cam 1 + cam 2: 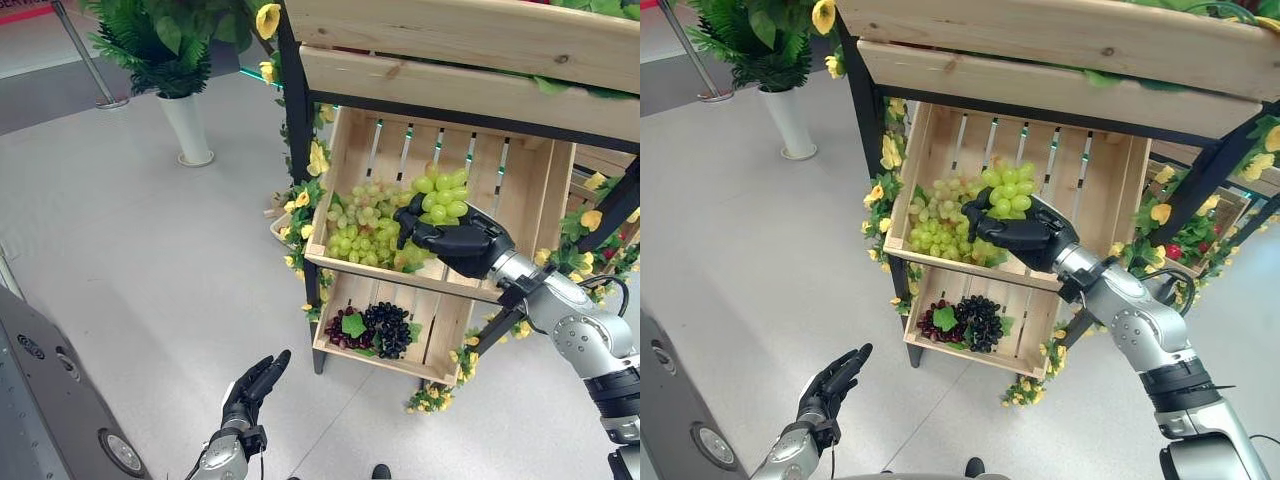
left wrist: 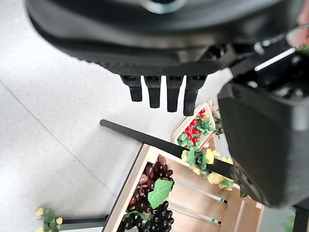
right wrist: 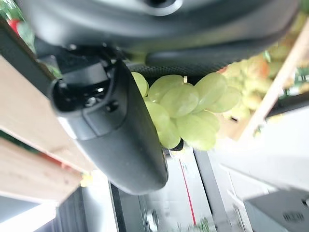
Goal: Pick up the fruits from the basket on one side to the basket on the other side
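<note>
My right hand (image 1: pixel 455 240) reaches into the upper wooden crate (image 1: pixel 540 190) and is curled round a bunch of green grapes (image 1: pixel 440 197), held just above the crate's floor. The right wrist view shows those green grapes (image 3: pixel 186 108) pressed between thumb and fingers. A pile of paler green grapes (image 1: pixel 355 230) lies in the crate's left half. The lower crate (image 1: pixel 440 335) holds dark purple and black grapes (image 1: pixel 375 328). My left hand (image 1: pixel 255 385) hangs low over the floor, fingers straight, holding nothing.
The crates sit in a dark-framed stand (image 1: pixel 295 130) trimmed with yellow flowers, with a wooden shelf (image 1: pixel 470 60) above. A potted plant in a white vase (image 1: pixel 188 125) stands to the left. A small tray of red fruit (image 2: pixel 195 128) lies beside the stand.
</note>
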### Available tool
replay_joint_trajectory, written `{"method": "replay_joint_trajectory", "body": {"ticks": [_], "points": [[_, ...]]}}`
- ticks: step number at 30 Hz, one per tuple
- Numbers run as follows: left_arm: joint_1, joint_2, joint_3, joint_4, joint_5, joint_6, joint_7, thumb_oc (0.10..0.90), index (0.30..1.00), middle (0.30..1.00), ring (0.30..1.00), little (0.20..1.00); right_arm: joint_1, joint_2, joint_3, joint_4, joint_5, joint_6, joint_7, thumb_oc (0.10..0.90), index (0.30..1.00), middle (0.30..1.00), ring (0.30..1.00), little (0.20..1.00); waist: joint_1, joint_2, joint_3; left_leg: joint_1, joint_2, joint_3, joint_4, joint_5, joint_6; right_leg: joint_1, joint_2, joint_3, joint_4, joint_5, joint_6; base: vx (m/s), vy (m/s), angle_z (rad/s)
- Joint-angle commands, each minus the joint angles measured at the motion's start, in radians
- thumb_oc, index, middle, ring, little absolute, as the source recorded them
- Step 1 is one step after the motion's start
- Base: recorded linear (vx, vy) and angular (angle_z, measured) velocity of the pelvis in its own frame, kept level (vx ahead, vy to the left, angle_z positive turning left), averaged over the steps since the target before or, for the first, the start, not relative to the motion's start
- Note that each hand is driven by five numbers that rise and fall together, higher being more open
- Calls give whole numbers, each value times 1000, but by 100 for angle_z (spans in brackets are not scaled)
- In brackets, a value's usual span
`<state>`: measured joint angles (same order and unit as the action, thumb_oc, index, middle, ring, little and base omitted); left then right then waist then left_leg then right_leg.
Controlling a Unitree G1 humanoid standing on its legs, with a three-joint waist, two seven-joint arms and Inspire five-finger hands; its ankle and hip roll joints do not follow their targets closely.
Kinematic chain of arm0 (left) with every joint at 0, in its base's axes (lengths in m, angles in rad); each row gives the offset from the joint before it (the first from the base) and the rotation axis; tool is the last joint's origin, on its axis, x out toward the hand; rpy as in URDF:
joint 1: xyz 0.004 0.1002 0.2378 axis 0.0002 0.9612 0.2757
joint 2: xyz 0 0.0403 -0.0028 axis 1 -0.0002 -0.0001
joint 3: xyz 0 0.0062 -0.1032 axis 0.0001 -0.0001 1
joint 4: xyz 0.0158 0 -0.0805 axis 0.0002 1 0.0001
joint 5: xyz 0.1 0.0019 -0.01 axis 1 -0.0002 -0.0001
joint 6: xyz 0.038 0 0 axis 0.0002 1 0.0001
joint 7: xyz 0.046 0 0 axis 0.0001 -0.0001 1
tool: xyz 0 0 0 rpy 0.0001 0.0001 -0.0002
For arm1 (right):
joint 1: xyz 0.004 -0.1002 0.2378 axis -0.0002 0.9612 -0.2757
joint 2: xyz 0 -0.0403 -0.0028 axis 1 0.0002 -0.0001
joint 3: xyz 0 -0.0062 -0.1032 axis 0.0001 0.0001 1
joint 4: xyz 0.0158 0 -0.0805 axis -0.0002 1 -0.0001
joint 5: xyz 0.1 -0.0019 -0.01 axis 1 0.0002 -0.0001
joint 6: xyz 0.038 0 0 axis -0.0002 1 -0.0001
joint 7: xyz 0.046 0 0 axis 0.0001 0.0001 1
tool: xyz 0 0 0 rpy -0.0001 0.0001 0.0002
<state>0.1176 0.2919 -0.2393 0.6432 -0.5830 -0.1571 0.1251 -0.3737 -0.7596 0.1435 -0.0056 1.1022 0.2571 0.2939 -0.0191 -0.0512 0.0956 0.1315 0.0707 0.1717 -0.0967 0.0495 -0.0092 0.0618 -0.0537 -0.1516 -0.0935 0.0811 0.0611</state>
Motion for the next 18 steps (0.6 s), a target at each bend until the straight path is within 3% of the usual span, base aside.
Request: {"method": "replay_joint_trajectory", "body": {"ticks": [1, 13, 18], "points": [[-112, 31, -25, -1, 25, -105, 2, 800, 900, 900, 900, 900, -140, 7, -192, 34, 23, -212, -66, 400, 300, 300, 300, 300, 7, -23, -36, 48, -6, 13, 9, -131, 8, 83, -43, -15, 6, -77, 5, 0, 0, 0], [-108, 55, -64, -8, 8, -111, 1, 800, 900, 900, 900, 900, -303, -156, -215, 394, 108, -226, -197, 400, 300, 300, 300, 300, 34, -27, -42, 51, -3, -4, 9, -135, 2, 91, -36, -21, 6, -81, 0, 0, 0, 0], [-111, 59, -75, -3, 4, -110, -2, 800, 900, 900, 900, 900, -365, -191, -182, 491, 105, -168, -195, 400, 300, 300, 300, 300, 43, -27, -43, 51, -4, -12, 9, -133, 1, 92, -35, -24, 6, -81, -5, 0, 0, 0]]}}
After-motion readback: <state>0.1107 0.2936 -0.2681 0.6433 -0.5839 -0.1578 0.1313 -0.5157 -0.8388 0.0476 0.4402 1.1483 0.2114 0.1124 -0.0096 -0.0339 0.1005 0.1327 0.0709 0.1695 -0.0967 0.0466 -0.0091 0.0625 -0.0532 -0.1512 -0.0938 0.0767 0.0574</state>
